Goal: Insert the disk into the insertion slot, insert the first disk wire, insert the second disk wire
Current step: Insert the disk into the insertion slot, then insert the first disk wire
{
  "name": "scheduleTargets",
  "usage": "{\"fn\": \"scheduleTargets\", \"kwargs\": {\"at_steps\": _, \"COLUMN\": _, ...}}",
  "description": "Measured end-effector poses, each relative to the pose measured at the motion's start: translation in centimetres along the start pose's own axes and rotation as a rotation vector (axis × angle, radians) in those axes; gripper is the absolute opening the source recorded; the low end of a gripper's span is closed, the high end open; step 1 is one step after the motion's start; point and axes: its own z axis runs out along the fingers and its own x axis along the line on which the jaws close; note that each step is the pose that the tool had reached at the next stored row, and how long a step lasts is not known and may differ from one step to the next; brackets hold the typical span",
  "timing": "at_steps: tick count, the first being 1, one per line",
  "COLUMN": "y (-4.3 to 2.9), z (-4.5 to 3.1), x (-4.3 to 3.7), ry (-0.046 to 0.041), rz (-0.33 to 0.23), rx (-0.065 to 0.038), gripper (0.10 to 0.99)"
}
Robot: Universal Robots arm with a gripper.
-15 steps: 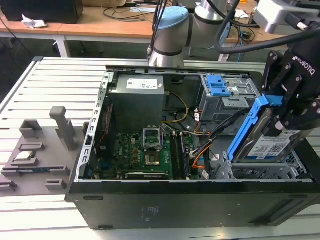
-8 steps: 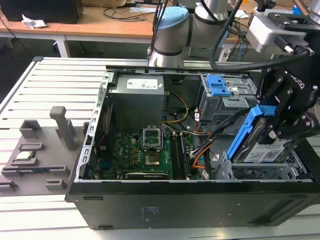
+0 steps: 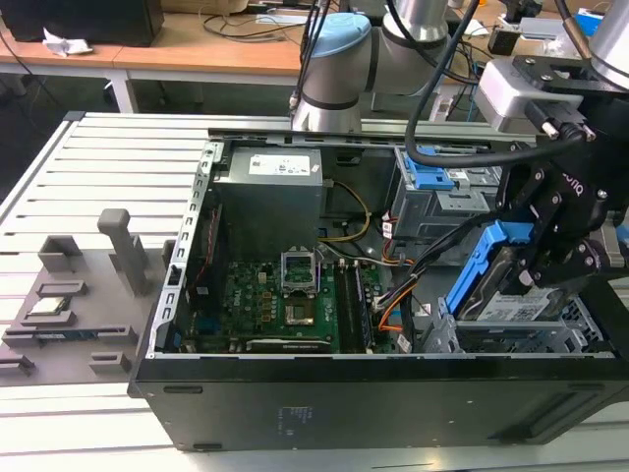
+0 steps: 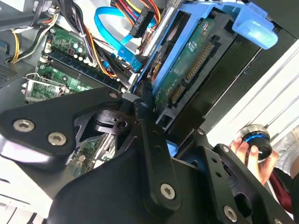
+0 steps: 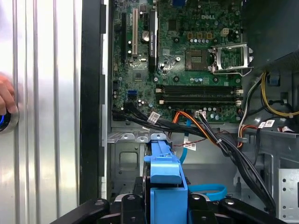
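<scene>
The gripper [image 3: 539,267] has its fingers clamped on the disk [image 3: 496,300], tilted over the insertion slot [image 3: 511,339], not seated yet. The first disk wire [image 4: 140,22] and second disk wire [image 4: 106,29] look unplugged, I'd say.

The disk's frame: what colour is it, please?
The frame is bright blue; first wrist view shows it best.

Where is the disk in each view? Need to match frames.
Exterior view: the disk, tilted in the end effector over the insertion slot, at the exterior view's right.
Second wrist view: the disk, green circuit-board side showing, framed in blue.
First wrist view: the disk, edge-on, blue caddy nearest the camera.
Shared landmark: the CPU socket.
</scene>
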Motion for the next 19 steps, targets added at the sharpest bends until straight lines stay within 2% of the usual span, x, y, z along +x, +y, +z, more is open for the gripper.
{"fn": "scheduleTargets", "kwargs": {"at_steps": 1, "y": 0.0, "z": 0.01, "x": 0.0, "ry": -0.0001, "rz": 0.0, "rx": 0.0, "gripper": 0.439}}
{"fn": "scheduleTargets", "kwargs": {"at_steps": 4, "y": 0.0, "z": 0.05, "x": 0.0, "ry": -0.0001, "rz": 0.0, "rx": 0.0, "gripper": 0.424}}
{"fn": "scheduleTargets", "kwargs": {"at_steps": 5, "y": 0.0, "z": 0.06, "x": 0.0, "ry": -0.0001, "rz": 0.0, "rx": 0.0, "gripper": 0.357}}
{"fn": "scheduleTargets", "kwargs": {"at_steps": 6, "y": 0.0, "z": 0.06, "x": 0.0, "ry": -0.0001, "rz": 0.0, "rx": 0.0, "gripper": 0.357}}
{"fn": "scheduleTargets", "kwargs": {"at_steps": 7, "y": 0.0, "z": 0.07, "x": 0.0, "ry": -0.0002, "rz": 0.0, "rx": 0.0, "gripper": 0.231}}
{"fn": "scheduleTargets", "kwargs": {"at_steps": 8, "y": 0.0, "z": 0.08, "x": 0.0, "ry": -0.0002, "rz": 0.0, "rx": 0.0, "gripper": 0.231}}
{"fn": "scheduleTargets", "kwargs": {"at_steps": 10, "y": 0.0, "z": 0.1, "x": 0.0, "ry": -0.0002, "rz": 0.0, "rx": 0.0, "gripper": 0.114}}
{"fn": "scheduleTargets", "kwargs": {"at_steps": 14, "y": -0.08, "z": 0.16, "x": 0.0, "ry": -0.0004, "rz": 0.0, "rx": 0.0, "gripper": 0.106}}
{"fn": "scheduleTargets", "kwargs": {"at_steps": 17, "y": -1.04, "z": 0.19, "x": -0.07, "ry": -0.0003, "rz": 0.0, "rx": 0.0, "gripper": 0.106}}
{"fn": "scheduleTargets", "kwargs": {"at_steps": 19, "y": -2.3, "z": 0.24, "x": -0.42, "ry": 0.0001, "rz": 0.0, "rx": -0.002, "gripper": 0.106}}
